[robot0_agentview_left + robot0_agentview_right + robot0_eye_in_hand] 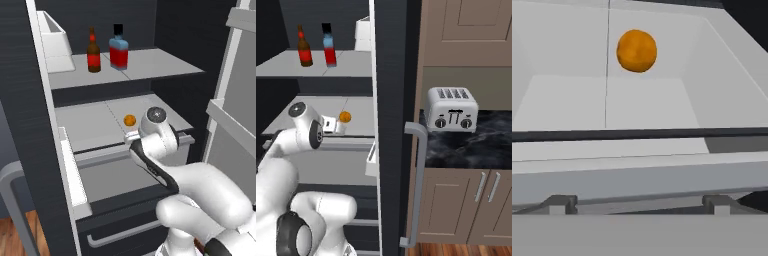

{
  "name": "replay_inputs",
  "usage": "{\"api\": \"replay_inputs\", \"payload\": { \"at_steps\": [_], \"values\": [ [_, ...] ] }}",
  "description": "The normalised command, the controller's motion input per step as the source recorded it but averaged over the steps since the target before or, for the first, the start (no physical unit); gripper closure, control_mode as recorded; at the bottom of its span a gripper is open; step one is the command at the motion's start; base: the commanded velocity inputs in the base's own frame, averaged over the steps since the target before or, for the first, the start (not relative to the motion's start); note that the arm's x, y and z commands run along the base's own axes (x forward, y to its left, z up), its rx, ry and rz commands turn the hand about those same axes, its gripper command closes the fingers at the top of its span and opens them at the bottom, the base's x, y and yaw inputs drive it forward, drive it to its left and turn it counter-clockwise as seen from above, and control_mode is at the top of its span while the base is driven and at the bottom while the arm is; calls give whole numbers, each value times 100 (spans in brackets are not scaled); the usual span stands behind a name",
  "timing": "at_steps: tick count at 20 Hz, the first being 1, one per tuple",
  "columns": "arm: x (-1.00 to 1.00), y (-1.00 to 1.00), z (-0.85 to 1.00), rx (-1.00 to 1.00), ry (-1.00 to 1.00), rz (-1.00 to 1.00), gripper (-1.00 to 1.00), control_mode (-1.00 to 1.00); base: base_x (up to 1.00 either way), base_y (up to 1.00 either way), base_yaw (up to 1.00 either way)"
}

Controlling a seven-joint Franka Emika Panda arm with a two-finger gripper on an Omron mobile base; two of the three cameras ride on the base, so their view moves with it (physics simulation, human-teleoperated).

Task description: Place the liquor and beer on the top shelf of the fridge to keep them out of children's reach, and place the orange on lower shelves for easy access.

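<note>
Inside the fridge point(180, 75) liquor point(119, 49) and beer point(93, 52) stand on the top shelf point(150, 67), the orange point(637, 50) rests on a lower shelf point(95, 125), and with fingers point(714, 204) spread empty, the arm likely just needs to withdraw.

Orange point(637, 50) resting toward the back of a pale-grey lower shelf point(567, 107), just right of the thin seam line running front to back. Pale side walls sloping in at left and right, back wall behind the fruit. Dark front edge crossing the frame below the shelf surface, a lighter grey rail point(637, 177) beneath it. Two fingertips point(559, 203) of the hand point(638, 206) spread wide apart at the bottom, well short of the fruit, nothing between them.
</note>
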Motion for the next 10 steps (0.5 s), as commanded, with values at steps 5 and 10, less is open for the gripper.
{"api": "replay_inputs", "payload": {
  "at_steps": [5,10],
  "values": [
    [-89,0,76,0,0,0,-100,-100,0,0,0],
    [-58,2,85,0,0,0,-100,-100,0,0,0]
  ]
}}
